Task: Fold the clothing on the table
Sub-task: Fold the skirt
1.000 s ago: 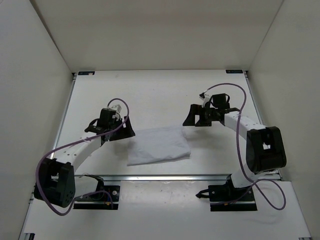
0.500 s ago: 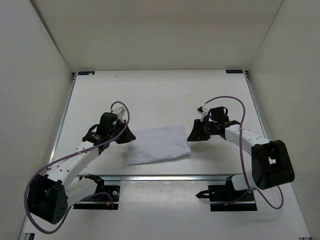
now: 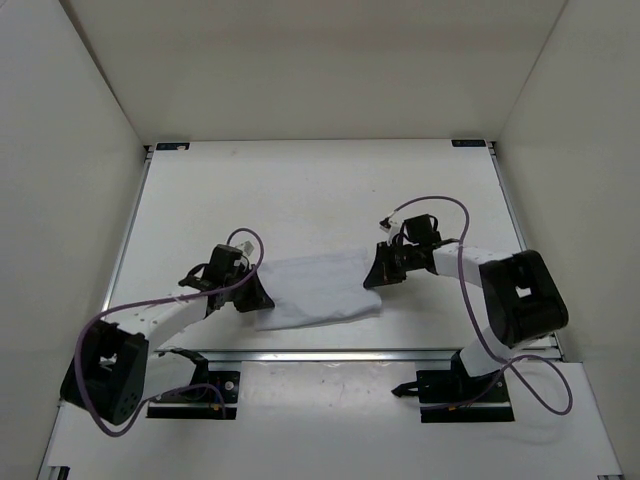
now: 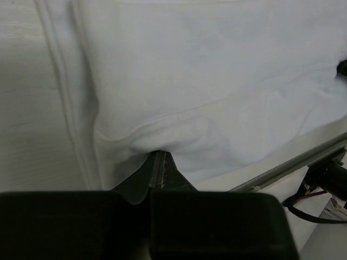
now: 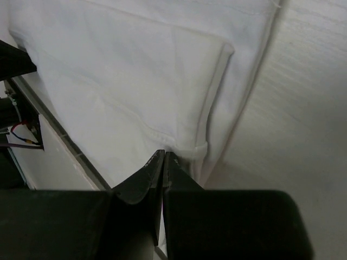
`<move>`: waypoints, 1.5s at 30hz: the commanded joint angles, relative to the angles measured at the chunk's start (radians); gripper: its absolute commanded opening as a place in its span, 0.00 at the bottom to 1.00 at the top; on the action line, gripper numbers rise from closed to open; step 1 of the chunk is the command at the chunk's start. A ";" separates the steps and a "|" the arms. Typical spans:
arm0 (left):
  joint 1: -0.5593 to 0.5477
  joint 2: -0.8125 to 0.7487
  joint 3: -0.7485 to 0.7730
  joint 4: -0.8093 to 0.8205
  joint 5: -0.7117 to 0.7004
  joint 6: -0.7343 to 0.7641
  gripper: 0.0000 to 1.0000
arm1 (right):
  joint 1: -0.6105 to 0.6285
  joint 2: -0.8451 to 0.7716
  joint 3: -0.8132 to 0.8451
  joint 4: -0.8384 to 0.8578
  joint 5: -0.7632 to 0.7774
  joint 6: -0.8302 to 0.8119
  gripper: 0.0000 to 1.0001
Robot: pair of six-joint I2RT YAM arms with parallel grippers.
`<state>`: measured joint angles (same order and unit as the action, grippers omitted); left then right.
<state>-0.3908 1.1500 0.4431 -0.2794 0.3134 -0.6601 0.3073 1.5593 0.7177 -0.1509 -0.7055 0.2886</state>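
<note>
The clothing (image 3: 318, 288) is a white folded piece lying flat on the table (image 3: 300, 190), towards its near edge. My left gripper (image 3: 262, 297) sits low at the piece's left near corner. In the left wrist view its jaws are shut, and the clothing (image 4: 217, 65) puckers right at the left gripper's (image 4: 158, 154) tip. My right gripper (image 3: 372, 279) is down at the right edge. Seen from the right wrist, the right gripper (image 5: 164, 155) is shut on the hem of the clothing (image 5: 135, 70).
A metal rail (image 3: 330, 353) runs along the table's near edge just below the fabric, with both arm bases on its near side. White walls close in the left, right and far sides. Purple cables (image 3: 455, 205) loop off both arms.
Both grippers came down and inward onto the fabric's side edges and went from open to shut. The left moved toward the near left corner, the right toward the right hem.
</note>
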 commanded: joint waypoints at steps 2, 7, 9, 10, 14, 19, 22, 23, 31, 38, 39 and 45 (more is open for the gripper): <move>0.038 0.080 0.023 0.029 -0.057 -0.004 0.00 | 0.010 0.093 0.087 0.037 -0.002 -0.019 0.00; 0.081 0.195 0.071 0.003 -0.094 0.020 0.00 | -0.025 0.192 0.129 0.020 0.026 -0.022 0.00; 0.092 0.233 0.081 -0.003 -0.093 0.031 0.00 | -0.046 0.206 0.146 0.007 0.023 -0.023 0.00; 0.093 0.240 0.088 0.005 -0.088 0.027 0.00 | -0.054 0.208 0.152 0.005 0.024 -0.032 0.00; 0.102 0.293 0.126 0.028 -0.045 0.042 0.00 | -0.083 0.212 0.177 -0.003 0.037 -0.048 0.00; 0.099 0.349 0.262 -0.003 -0.036 0.100 0.00 | -0.132 0.229 0.288 -0.041 0.028 -0.062 0.00; 0.107 0.361 0.348 -0.037 -0.027 0.138 0.04 | -0.145 0.205 0.353 -0.071 0.044 -0.065 0.06; 0.112 0.356 0.361 -0.049 -0.027 0.142 0.05 | -0.148 0.190 0.361 -0.085 0.058 -0.066 0.12; 0.148 0.218 0.382 -0.075 -0.065 0.192 0.63 | -0.159 0.059 0.264 -0.142 0.115 -0.092 0.59; 0.155 0.275 0.397 -0.110 -0.137 0.240 0.33 | -0.158 0.027 0.105 -0.082 0.115 -0.040 0.70; 0.153 0.289 0.394 -0.106 -0.143 0.232 0.28 | -0.162 0.031 0.103 -0.072 0.106 -0.040 0.70; 0.145 0.343 0.391 -0.089 -0.134 0.226 0.09 | -0.145 0.128 0.161 -0.064 0.092 -0.038 0.70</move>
<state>-0.2390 1.4864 0.8204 -0.3698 0.1905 -0.4435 0.1501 1.6344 0.8356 -0.2527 -0.6197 0.2523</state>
